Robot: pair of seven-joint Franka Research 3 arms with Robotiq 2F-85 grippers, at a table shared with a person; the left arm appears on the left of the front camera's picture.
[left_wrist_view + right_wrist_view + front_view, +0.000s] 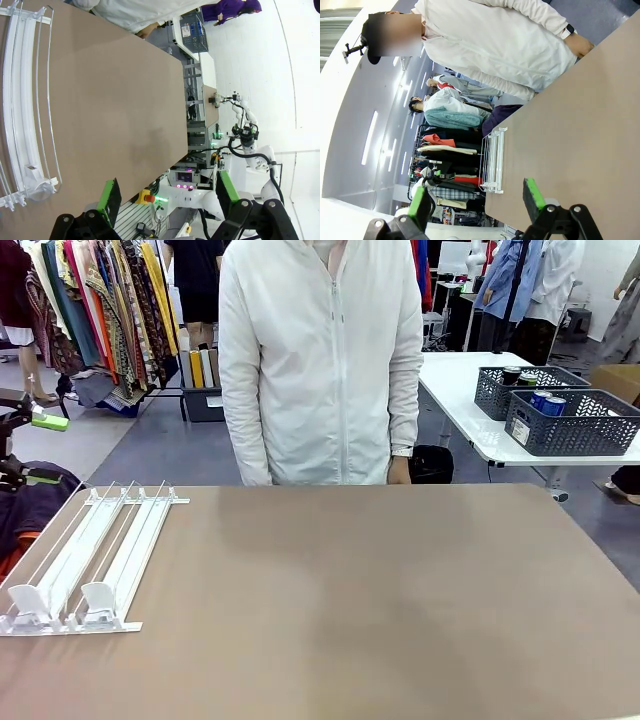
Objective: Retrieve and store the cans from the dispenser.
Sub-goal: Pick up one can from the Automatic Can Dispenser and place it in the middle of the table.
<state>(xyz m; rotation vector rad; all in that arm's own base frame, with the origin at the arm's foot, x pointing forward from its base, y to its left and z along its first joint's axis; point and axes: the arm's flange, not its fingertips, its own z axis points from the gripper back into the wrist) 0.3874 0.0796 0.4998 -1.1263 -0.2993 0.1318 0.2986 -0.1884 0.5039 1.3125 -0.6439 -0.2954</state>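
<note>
Dispenser (pixel 95 555) empty-laned on the table (pixel 380 610), cans (pixel 545 400) far beyond it in baskets (pixel 570 425). Left end effector (pixel 165 192) and right end effector (pixel 475 197) both spread open, holding nothing. Likely pre-start; next, awaiting loaded cans, then reaching toward dispenser's stop tabs.

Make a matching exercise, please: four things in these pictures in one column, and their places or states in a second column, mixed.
Things
1. dispenser
2. cans
3. left pincer
4. person

Places or states
A. in a grey basket on the far white table
B. open, holding nothing
C. standing at the far edge of the brown table
D. lying empty at the left side of the brown table

Pairs: 1-D, 2-A, 3-B, 4-C
</note>
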